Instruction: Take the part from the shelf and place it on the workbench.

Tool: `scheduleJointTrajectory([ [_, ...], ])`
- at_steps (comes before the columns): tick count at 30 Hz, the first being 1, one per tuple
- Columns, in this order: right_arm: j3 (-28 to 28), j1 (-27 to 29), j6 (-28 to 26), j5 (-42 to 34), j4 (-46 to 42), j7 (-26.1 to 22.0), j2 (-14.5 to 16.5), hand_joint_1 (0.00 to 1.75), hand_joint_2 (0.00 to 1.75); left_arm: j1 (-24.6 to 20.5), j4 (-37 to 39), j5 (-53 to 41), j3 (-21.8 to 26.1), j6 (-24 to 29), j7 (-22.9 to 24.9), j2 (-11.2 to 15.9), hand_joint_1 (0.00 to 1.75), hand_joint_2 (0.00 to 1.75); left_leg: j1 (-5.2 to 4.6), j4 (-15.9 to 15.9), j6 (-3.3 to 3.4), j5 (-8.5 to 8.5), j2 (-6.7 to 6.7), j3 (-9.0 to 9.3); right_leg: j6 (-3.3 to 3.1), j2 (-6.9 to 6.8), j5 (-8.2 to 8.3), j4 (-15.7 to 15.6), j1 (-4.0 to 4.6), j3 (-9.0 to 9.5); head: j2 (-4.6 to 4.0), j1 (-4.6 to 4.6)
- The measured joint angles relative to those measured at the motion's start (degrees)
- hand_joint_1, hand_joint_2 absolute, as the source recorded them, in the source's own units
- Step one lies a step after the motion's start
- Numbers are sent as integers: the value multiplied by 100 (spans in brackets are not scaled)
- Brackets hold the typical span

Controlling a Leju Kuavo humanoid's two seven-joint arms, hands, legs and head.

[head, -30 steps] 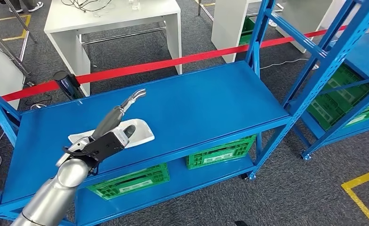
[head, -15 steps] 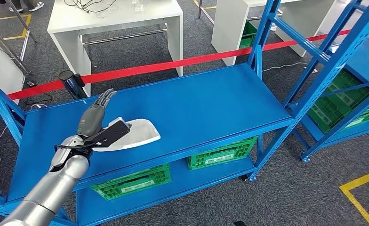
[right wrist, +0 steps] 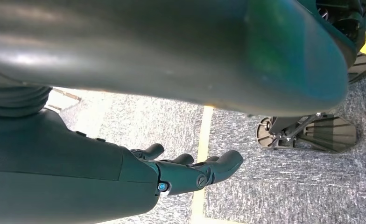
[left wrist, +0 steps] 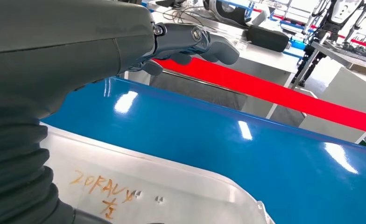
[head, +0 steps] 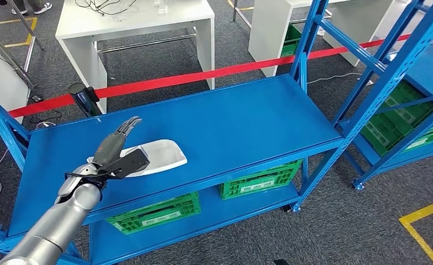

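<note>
Since half a second ago the left hand (head: 115, 152) has dropped onto the near end of the part; part and shelf unchanged. Fingers (head: 127, 126) extended and spread above the part, thumb (head: 130, 164) over its near edge; can't tell if there's an actual grip.

Count: one white part (head: 160, 155), lying flat on the blue shelf (head: 242, 121) top deck, left of centre, near the front edge. Several green crates visible: two on the lower deck (head: 261, 179), others in the neighbouring rack (head: 394, 118) and behind the shelf. One red barrier tape (head: 203, 74) behind the shelf.

Left wrist view adds orange handwriting (left wrist: 104, 193) on the part's surface, fingers (left wrist: 197, 42) clear of it.

Right wrist view: right hand (right wrist: 190, 170) hanging over grey carpet, fingers loosely extended, holding nothing.

Shelf deck right of the part is open; blue uprights (head: 308, 38) at the far right corner.
</note>
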Motion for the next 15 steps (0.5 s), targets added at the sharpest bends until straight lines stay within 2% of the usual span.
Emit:
scheduleJointTrajectory([
  [5, 0, 0, 0, 0, 0, 0, 0, 0, 0, 4, 19, 184, 25, -179, -142, 1, 0, 175, 0, 0, 0, 0, 0, 0, 0, 0, 0, 0, -1, 0, 0, 0],
  [7, -1, 0, 0, 0, 0, 1, 0, 0, 0, 22, 7, 524, 103, -515, -407, 1, 0, 175, -1, 0, 0, 0, 0, 0, 0, 0, 0, 0, -1, 1, 0, 0],
  [11, -9, 3, 0, -5, 0, 0, -1, 0, 0, 117, -128, 1554, 393, -1544, -1081, 1, 0, 175, -1, 0, 0, 0, 1, 0, 0, 1, 0, 0, -1, 0, 0, 0],
  [13, -26, 3, 0, -9, 0, -4, -2, 0, 0, 176, -255, 1977, 540, -1946, -1277, 1, 0, 175, -1, 0, 0, 0, 0, 0, 0, 1, 0, 0, -1, 0, 0, 0],
  [15, -48, 3, 0, -10, 0, -8, -3, 0, 0, 204, -370, 2147, 624, -2116, -1324, 1, 0, 175, 0, 0, 0, 0, 0, 0, 0, 0, 0, 0, 0, -1, 0, 0],
])
